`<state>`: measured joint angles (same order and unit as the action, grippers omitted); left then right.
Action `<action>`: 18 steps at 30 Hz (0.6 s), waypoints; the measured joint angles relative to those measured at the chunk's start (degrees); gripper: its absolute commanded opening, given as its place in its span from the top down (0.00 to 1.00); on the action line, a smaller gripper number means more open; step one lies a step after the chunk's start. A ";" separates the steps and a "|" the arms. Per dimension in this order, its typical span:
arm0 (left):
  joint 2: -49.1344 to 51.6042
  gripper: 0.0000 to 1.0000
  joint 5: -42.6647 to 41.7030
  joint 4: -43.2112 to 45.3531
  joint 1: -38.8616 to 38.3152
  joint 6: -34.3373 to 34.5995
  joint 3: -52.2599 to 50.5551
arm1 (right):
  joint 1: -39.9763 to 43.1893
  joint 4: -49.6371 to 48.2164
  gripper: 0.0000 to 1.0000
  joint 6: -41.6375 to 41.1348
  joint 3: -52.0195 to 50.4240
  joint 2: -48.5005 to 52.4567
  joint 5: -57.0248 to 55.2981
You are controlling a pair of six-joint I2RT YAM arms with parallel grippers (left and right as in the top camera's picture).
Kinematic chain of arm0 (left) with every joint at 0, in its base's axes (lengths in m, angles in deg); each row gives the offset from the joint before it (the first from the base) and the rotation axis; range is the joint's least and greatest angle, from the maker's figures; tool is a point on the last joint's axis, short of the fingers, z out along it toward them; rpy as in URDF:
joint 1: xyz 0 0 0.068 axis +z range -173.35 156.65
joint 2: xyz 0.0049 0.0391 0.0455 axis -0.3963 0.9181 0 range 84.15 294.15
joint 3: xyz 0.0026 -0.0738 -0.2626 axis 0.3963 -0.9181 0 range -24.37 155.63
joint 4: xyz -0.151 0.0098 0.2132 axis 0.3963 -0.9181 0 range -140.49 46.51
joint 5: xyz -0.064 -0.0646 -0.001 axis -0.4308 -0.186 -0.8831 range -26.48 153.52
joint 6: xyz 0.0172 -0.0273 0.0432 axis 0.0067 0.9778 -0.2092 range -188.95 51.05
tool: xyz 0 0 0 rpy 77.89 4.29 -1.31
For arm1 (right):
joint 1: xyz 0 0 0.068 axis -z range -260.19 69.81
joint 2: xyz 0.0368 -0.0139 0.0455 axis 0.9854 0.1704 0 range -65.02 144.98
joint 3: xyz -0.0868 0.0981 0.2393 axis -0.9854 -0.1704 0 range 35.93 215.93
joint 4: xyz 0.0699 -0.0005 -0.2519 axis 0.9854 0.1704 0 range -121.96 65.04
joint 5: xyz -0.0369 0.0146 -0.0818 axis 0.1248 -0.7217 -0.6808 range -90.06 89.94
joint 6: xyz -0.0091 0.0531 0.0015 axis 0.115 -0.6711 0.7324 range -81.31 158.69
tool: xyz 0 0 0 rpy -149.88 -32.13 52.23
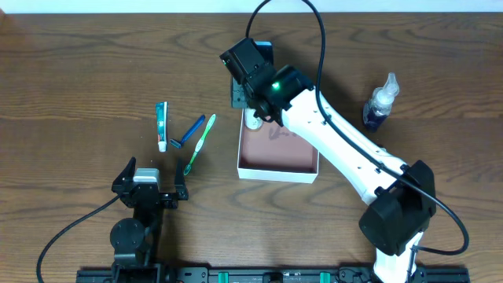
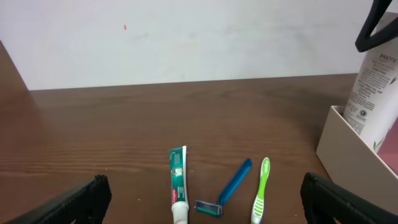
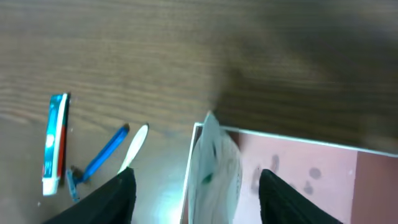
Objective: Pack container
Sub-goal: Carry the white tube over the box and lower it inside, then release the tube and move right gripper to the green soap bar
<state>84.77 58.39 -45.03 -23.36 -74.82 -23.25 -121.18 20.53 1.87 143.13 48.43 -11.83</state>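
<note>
The container (image 1: 279, 174) is a shallow white-walled box with a pinkish-brown, scribbled floor, at the table's middle. It also shows in the right wrist view (image 3: 311, 180) and the left wrist view (image 2: 348, 149). A white bottle (image 3: 214, 168) with green print stands upright in its far left corner (image 1: 254, 119), (image 2: 373, 87). My right gripper (image 3: 199, 196) is open above that corner (image 1: 253, 106), a finger on either side of the bottle with gaps. My left gripper (image 1: 152, 179) is open and empty near the front left (image 2: 205, 205).
A toothpaste tube (image 1: 161, 126), a blue razor (image 1: 189, 132) and a green toothbrush (image 1: 200, 145) lie left of the container, in front of my left gripper (image 2: 177, 183). A dark spray bottle (image 1: 380, 102) stands to the right.
</note>
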 measured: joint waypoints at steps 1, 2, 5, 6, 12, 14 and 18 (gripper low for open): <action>0.00 0.02 0.00 0.00 0.00 -0.02 0.00 | 0.02 1.55 0.35 0.68 0.92 -0.24 0.26; 0.00 0.02 0.00 -0.02 0.00 -0.02 0.00 | 0.07 3.69 0.36 1.51 2.23 -0.63 0.44; 0.00 0.02 0.00 -0.02 0.00 -0.02 0.00 | 0.39 10.93 0.34 3.50 6.54 -3.58 1.01; 0.00 0.02 0.00 -0.02 0.00 -0.02 0.00 | 0.79 13.35 0.28 4.07 7.78 -5.49 1.05; 0.00 0.02 0.00 0.00 0.00 0.00 0.00 | 7.80 27.76 0.25 4.98 11.32 -18.36 -0.48; 0.00 0.02 0.00 -0.02 0.00 -0.02 0.00 | 11.43 32.57 0.25 4.37 11.61 -21.20 -1.84; 0.00 0.02 0.00 -0.02 0.00 0.00 0.00 | 16.96 37.20 0.25 3.74 10.14 -23.30 -3.61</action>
<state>84.77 58.39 -45.05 -23.36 -74.82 -23.25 -104.22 57.73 5.61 153.27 25.13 -15.44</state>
